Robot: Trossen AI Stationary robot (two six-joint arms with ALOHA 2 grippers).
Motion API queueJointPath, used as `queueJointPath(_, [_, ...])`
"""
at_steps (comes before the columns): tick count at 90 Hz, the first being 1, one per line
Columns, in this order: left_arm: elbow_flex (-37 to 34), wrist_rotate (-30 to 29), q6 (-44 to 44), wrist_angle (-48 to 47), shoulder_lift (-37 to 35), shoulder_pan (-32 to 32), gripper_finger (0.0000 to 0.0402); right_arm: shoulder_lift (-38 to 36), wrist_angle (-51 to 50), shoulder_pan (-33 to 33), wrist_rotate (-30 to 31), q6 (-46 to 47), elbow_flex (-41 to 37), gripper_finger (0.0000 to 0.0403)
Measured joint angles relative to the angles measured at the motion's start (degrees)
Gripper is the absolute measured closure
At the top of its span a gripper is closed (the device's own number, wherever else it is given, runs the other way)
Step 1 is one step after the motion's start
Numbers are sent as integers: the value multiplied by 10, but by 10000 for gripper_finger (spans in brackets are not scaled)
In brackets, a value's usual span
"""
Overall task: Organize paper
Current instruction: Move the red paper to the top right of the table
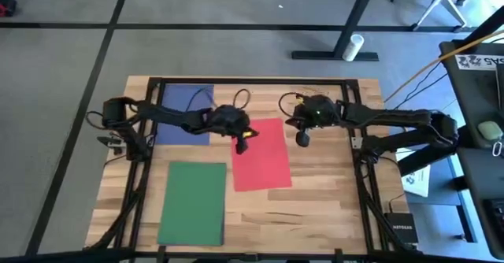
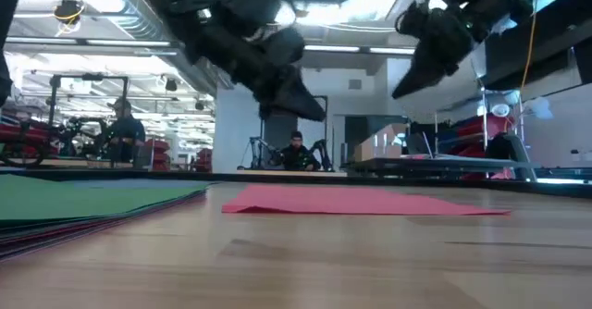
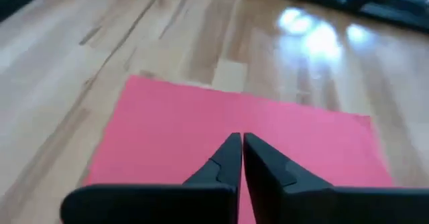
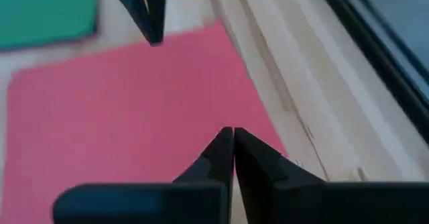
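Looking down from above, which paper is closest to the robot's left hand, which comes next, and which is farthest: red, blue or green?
Left hand, high view:
1. Red paper: the hand hangs over its left edge.
2. Blue paper: on the hand's left, toward the table's far edge, under the left arm.
3. Green paper: toward the near edge, left of the red.

On the wooden slatted table (image 1: 331, 192), the flat red paper sheet (image 1: 264, 164) lies central; the green sheet (image 1: 194, 202) at its eight o'clock, the blue sheet (image 1: 183, 105) at its ten o'clock.

One legible mark only — "NETGEAR" on the dark box (image 1: 401, 233) beside the table's right edge.
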Motion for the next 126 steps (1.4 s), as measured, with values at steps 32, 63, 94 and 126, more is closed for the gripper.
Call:
queueJointPath(32, [-176, -15, -28, 242, -35, 1, 402, 181, 84, 37, -3, 26, -1, 403])
queueJointPath(63, [-230, -17, -31, 326, -35, 22, 402, 326, 16, 36, -86, 14, 78, 403])
queueJointPath(94, [-230, -16, -9, 321, -35, 22, 402, 332, -99, 17, -64, 30, 94, 403])
queueJointPath(126, [-230, -15, -4, 319, -35, 22, 402, 309, -178, -3, 5, 48, 92, 403])
